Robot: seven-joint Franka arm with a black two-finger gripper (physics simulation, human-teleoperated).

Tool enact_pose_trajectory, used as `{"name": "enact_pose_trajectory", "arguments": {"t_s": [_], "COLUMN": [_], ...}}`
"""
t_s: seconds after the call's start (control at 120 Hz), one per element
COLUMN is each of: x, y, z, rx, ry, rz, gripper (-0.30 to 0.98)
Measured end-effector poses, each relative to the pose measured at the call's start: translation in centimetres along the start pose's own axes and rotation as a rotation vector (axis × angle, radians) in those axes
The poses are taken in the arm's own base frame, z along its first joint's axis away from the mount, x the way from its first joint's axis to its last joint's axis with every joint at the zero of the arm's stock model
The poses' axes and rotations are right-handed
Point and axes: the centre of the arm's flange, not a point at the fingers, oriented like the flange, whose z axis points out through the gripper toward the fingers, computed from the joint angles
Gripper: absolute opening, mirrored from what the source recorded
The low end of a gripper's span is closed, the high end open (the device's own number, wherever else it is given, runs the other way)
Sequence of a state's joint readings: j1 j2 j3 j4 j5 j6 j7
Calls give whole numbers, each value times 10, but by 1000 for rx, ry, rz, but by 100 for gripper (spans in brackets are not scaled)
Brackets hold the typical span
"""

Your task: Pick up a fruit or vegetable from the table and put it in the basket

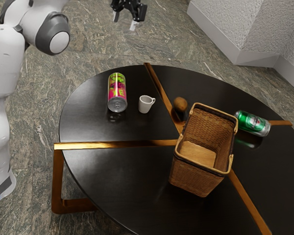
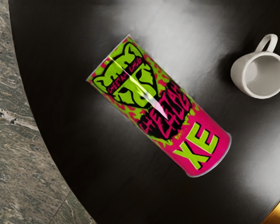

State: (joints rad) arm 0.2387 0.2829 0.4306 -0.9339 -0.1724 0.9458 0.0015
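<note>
Black round table [image 1: 115, 176] on a stone floor [image 1: 171, 44]; brown fruit or vegetable [image 1: 181, 104] beside the basket [image 1: 195, 182]; spread claw [image 1: 124, 23] high above the pink can [image 2: 161, 107], near the table's edge.

Round black table [image 1: 112, 171], pink-and-green can [image 1: 116, 92] on its side, white cup [image 1: 145, 105], brown roundish produce [image 1: 180, 104], wicker basket [image 1: 195, 182], green can [image 1: 253, 123]

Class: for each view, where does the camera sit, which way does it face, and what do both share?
Exterior view: beside the arm, looking down across the round table and basket; the arm and open claw show.
Wrist view: on the arm's end, facing down at the can and mug.
Shared: can, mug, part of the table.
</note>
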Motion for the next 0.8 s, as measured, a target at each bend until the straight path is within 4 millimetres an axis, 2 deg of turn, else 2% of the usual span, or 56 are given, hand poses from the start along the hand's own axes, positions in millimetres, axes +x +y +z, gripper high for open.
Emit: {"name": "enact_pose_trajectory", "arguments": {"t_s": [0.317,0.333,0.367,0.392,0.417,0.433,0.5,0.55,0.583,0.633,0.725,0.767,0.8], "x": [8,-1,-59,-104,-132,-141,-153,-153,-147,-132,-96,-77,-71], "y": [1,3,27,51,79,101,187,223,231,230,230,237,247], "z": [-11,-25,-84,-115,-129,-130,-111,-95,-88,-75,-34,-12,-1], "rx": [-5,-1,2,-8,-14,-13,7,24,33,46,81,112,130], "ry": [128,165,333,434,487,499,478,457,442,408,301,258,240], "rz": [8,14,80,154,231,283,452,508,510,490,451,439,447], "gripper": [67,67,67,67,67,67,67,67,67,67,67,67,67]}}
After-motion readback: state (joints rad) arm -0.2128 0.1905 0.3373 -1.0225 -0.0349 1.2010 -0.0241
